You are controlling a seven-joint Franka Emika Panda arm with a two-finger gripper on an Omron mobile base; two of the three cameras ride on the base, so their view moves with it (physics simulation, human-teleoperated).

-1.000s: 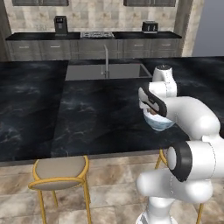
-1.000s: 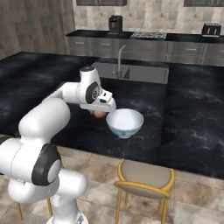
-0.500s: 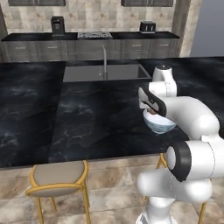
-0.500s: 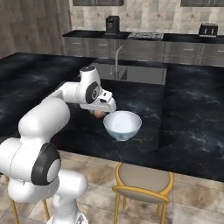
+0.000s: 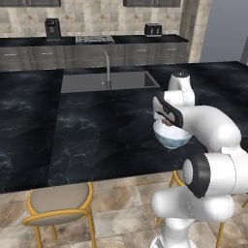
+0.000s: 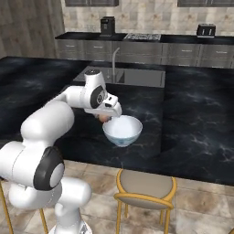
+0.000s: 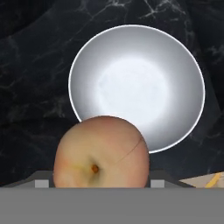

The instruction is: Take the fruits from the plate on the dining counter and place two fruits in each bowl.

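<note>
A white robot arm reaches over the dining counter point(image 5: 97, 131) of a kitchen, its gripper point(image 7: 99, 186) closed on a tan, peach-coloured fruit point(image 7: 101, 151) held just above the near rim of the white bowl point(image 7: 136, 85). Seen from the hand, the fruit sits between the two fingers, its stem dimple facing the camera, and overlaps the lower left edge of the bowl, whose pale inside holds nothing.

From the left, the bowl point(image 5: 172, 137) stands near the counter's front edge with its pale blue outside showing, and the fruit point(image 5: 167, 123) peeks out under the hand above its back rim. From the right, the bowl point(image 6: 122, 130) sits just beside the gripper point(image 6: 108, 117), with the fruit point(image 6: 104, 118) partly hidden behind the hand and over the bowl's left rim.

A sink point(image 5: 109, 81) with a tall tap is set in the counter behind the arm. Yellow-framed stools point(image 6: 144, 189) stand at the counter's front. On the far counter are a coffee machine point(image 5: 52, 29) and a toaster point(image 5: 153, 29).
</note>
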